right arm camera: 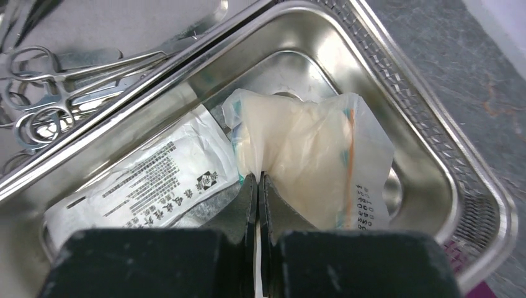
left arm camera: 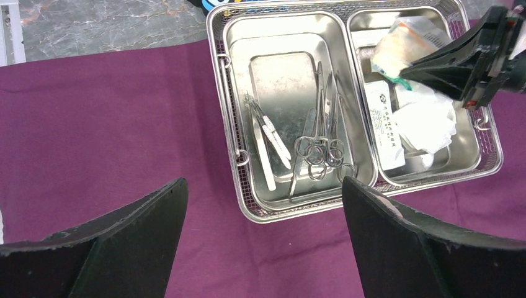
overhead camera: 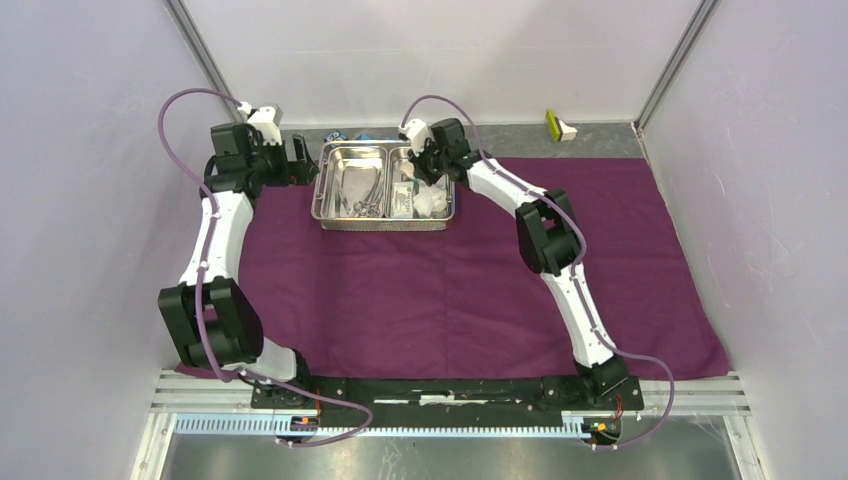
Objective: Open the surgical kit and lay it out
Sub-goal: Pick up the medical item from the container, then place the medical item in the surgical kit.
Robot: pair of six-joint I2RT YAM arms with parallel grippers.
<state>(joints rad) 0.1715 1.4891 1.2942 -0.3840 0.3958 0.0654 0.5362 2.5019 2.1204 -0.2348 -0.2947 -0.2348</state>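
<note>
So the shiny two-compartment steel tray [overhead camera: 380, 226] sits in the upper middle of the top view, on the far part of the big purple cloth wrap [overhead camera: 450, 290], which is spread flat over the grey marbled table [left arm camera: 93, 25].

In the wrist views, the tray's right compartment has a see-through plastic pouch [right arm camera: 310, 143] with cream-coloured stuff inside and teal and orange stripes. The right jaws are pinched tight on its near edge, with the pouch standing up between them. Can't tell if its far end touches the steel.

Just left of it a flat white sealed packet [right arm camera: 149, 180] with black print lies along the divider wall, and the white gauze wads [left arm camera: 428, 118] are bunched next to that.

The left compartment holds the slim metal forceps [left arm camera: 319, 143], ring handles toward the bottom of the frame, with tweezers [left arm camera: 270, 133] beside them on the left.

The left jaws are spread wide with nothing in them, hanging over the cloth just off the tray's left side.

There's also a small yellow-green block [overhead camera: 553, 124] on bare table at the upper right of the top view, well apart from everything.
</note>
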